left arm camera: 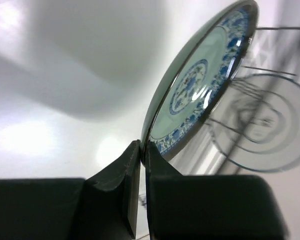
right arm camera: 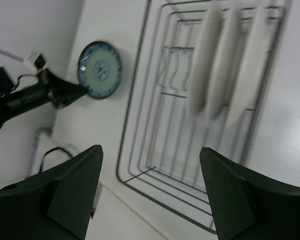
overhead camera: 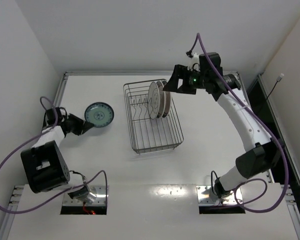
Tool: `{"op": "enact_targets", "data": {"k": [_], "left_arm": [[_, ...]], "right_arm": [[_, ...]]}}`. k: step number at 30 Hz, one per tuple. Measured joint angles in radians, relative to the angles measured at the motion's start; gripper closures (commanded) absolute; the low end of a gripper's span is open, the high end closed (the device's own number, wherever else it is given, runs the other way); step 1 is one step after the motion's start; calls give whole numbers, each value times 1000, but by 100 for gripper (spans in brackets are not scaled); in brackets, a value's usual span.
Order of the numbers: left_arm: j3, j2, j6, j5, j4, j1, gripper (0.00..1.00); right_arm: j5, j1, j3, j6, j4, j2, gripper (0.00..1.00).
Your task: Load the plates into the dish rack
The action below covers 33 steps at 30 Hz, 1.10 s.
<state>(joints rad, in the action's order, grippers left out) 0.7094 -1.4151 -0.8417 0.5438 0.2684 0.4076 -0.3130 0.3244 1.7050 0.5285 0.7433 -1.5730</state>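
Three plates [overhead camera: 158, 99] stand on edge, close together, at the far right of the dish rack [overhead camera: 140, 145]. From the right wrist they show as pale, blurred slabs. The rack is a grey wire basket sitting on the white table [overhead camera: 215, 130]. Its row of upright prongs [overhead camera: 138, 106] lies just left of the standing plates.

The fourth plate, the small teal one [overhead camera: 99, 114], is outside the rack, near its left wall but not touching it. It has a pale green face, a blue patterned rim and a blue mark at its centre. In the left wrist view it is tilted, and the rack wires and one blurred standing plate show behind it. The rack's left wall and the prongs lie between it and the other plates. Whether its edge touches the table cannot be told.

The left gripper [overhead camera: 84, 125] is clamped on the near rim of the teal plate, fingers [left arm camera: 132, 165] pinched tight. The right gripper [overhead camera: 169, 85] hangs over the far right end of the rack with its jaws spread wide, holding nothing.
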Motion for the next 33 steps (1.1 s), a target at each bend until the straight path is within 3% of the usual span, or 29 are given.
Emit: {"op": "enact_targets", "data": {"k": [5, 9, 15, 24, 26, 28, 29, 31, 32, 33], "left_arm": [[7, 80, -82, 101, -130, -25, 100], [-33, 138, -169, 174, -253, -111, 100], [-61, 203, -277, 232, -377, -254, 100], [-94, 212, -403, 221, -509, -433, 100], [-93, 212, -428, 207, -539, -480, 100], [-93, 212, -447, 195, -561, -522, 100], [-93, 212, -452, 189, -566, -544, 99], [-90, 213, -463, 163, -558, -567, 86], [-79, 213, -442, 145, -526, -570, 64], [-55, 213, -406, 120, -459, -570, 54]], "right_arm": [[-306, -16, -226, 122, -247, -11, 24], [-447, 2, -312, 229, -401, -74, 24], [-520, 60, -291, 296, -524, -146, 24], [-501, 138, -257, 311, -555, -236, 28], [-496, 144, -257, 310, -554, -254, 37], [-491, 146, -257, 310, -553, -271, 88], [-485, 146, -257, 309, -553, -278, 100], [-462, 146, -257, 297, -529, -281, 100], [-449, 146, -256, 296, -515, -281, 100], [-416, 147, -244, 289, -488, -280, 100]]}}
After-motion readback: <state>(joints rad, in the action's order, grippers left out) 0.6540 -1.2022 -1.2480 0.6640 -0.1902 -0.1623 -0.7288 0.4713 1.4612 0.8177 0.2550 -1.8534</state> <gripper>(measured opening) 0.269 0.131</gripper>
